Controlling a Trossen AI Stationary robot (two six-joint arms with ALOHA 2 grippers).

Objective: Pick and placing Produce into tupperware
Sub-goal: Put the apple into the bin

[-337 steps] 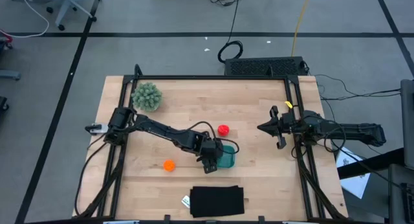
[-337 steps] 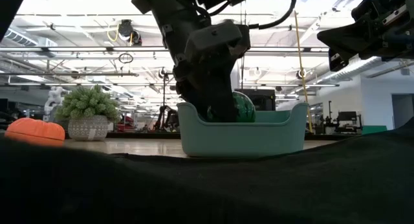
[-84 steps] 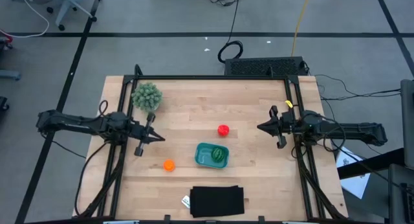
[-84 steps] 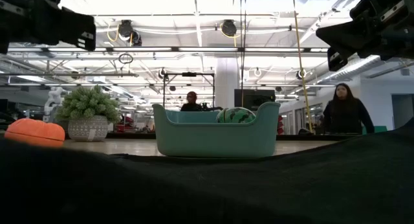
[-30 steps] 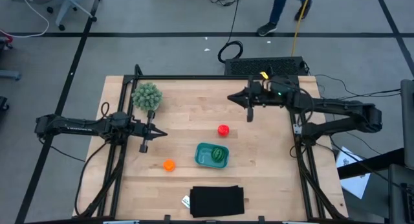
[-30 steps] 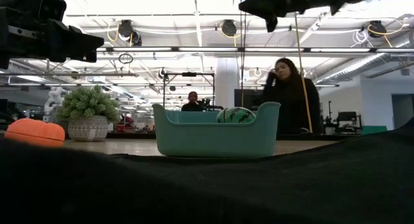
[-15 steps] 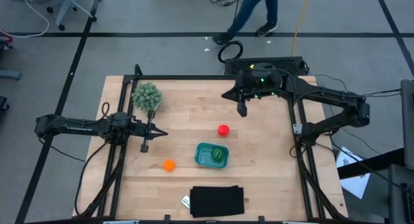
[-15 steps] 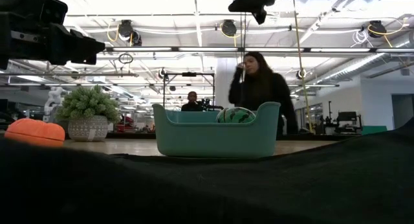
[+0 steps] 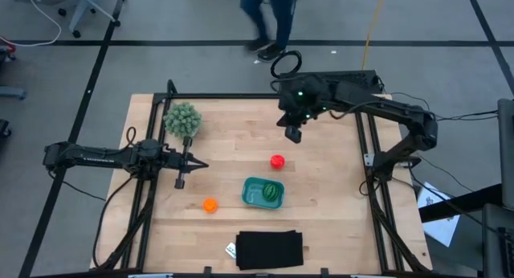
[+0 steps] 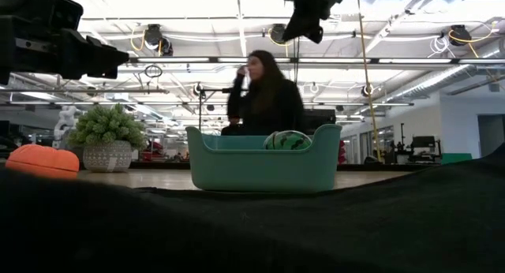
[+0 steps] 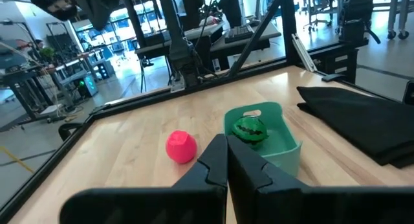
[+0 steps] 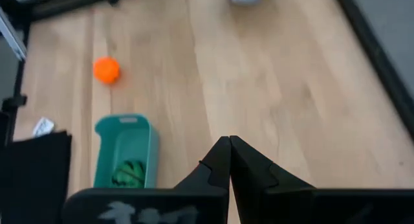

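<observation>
The teal tupperware (image 9: 259, 193) stands on the table at near centre, with the green striped ball (image 9: 273, 191) lying inside it. On the bare wood lie the red ball (image 9: 277, 161), just beyond the tub, and the orange ball (image 9: 210, 204) to its left. My right gripper (image 9: 293, 133) hangs shut high above the table's far middle, beyond the red ball, fingers (image 12: 229, 153) tipped down. My left gripper (image 9: 199, 167) is shut and level at the table's left, its fingers (image 11: 226, 160) pointing toward the red ball (image 11: 180, 147) and the tub (image 11: 265, 138).
A fuzzy pale-green clump (image 9: 182, 118) stands at the far left corner. A flat black rectangle (image 9: 270, 249) lies at the near edge with a small white tag (image 9: 230, 250) beside it. Black frame rails run along both table sides. A person (image 10: 264, 91) walks past beyond the far edge.
My right gripper has swung a little toward the table's left edge above the far side and tipped from level to pointing downward, staying shut. The person behind the table has walked toward the left. The balls and the tub have not moved.
</observation>
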